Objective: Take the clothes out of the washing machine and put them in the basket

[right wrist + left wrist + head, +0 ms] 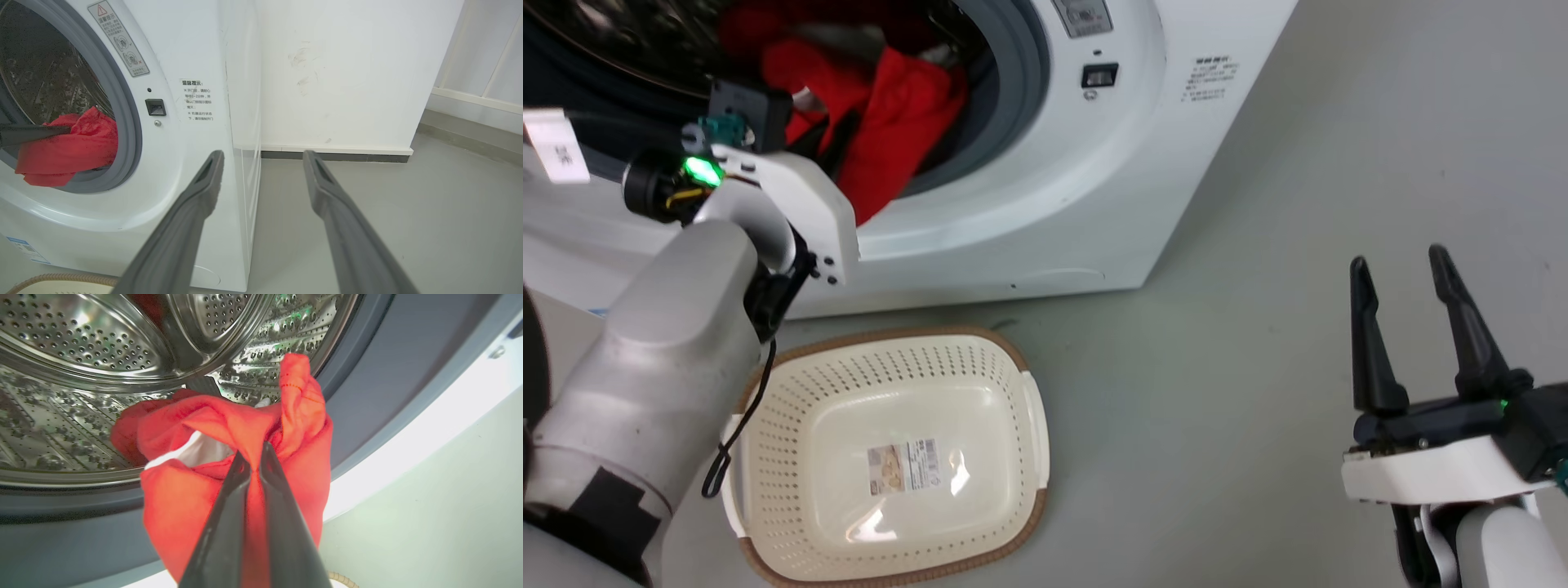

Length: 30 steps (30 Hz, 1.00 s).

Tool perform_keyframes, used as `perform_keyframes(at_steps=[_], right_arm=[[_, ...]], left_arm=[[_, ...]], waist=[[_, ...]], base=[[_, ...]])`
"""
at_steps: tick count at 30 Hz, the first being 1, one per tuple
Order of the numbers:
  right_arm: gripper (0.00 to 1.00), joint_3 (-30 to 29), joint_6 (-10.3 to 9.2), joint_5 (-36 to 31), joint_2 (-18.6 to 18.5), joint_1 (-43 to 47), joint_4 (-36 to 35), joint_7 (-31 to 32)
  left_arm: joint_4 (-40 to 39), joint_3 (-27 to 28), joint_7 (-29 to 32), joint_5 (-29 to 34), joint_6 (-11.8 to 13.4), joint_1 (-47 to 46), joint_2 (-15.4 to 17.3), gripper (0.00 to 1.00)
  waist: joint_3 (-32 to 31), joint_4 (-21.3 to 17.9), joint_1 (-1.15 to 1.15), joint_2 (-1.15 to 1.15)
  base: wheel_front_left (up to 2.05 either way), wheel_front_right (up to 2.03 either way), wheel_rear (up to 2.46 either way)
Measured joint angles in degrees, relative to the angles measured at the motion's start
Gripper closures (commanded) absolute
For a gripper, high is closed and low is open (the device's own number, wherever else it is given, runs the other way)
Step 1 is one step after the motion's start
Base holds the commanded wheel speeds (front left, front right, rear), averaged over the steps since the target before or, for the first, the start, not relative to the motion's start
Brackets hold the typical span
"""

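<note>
Clothes [898, 122]: bright red bundle sitting in the mouth of the washing machine [1054, 196]. Part lies against the perforated steel drum [81, 355] and part spills over the grey rubber ring [1023, 98] at the lower edge of the opening. The left wrist view shows a patch of white fabric in 1 fold. Left gripper [255, 463] reaches into the opening, its 2 dark fingers pressed together on a gathered ridge of the red cloth, pinching it. Cloth drapes down on both sides of the fingers. Green light [701, 171] glows on that wrist, and the pale forearm runs up the left side of the head view. Basket [931, 333] rests on the grey floor [1258, 367] just beside the washer's base, below the opening, with the left forearm overlapping its far left corner. The label sticker [903, 467] on its bottom is in plain sight. Right gripper [1397, 260] hangs low to the right, well apart from basket and washer, fingers spread wide over bare floor. In its own wrist view the 2 fingers point toward the washer's right front corner and the white wall [347, 81] behind. Latch slot [155, 107] sits on the washer face just right of the ring.
</note>
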Motion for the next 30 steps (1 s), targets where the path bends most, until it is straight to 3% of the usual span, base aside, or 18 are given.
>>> perform_keyframes(at_steps=[5, 14, 30], right_arm=[[0.00, -0.26, 0.00, -0.98, 0.01, 2.75, 0.56, 0.00], [0.00, -1.21, 0.00, -2.24, 0.00, 7.17, 1.11, 0.00], [0.00, -0.96, 0.00, -2.44, 0.00, 12.13, 1.52, 0.00]], left_arm=[[-2.54, -0.32, -3.50, 0.01, 0.08, 4.14, 0.30, 1.00], [-13.76, 0.20, -5.53, 0.63, 3.74, 12.65, 2.25, 1.00], [-45.52, 1.57, -3.23, 3.44, 16.99, 22.91, 14.47, 1.00]], waist=[[-4.16, 1.57, 0.00, 0.00], [-11.45, 4.41, 0.00, 0.00], [-18.99, 8.12, 0.00, 0.00]], base=[[0.00, 0.00, 0.00], [0.00, 0.00, 0.00], [0.00, 0.00, 0.00]])
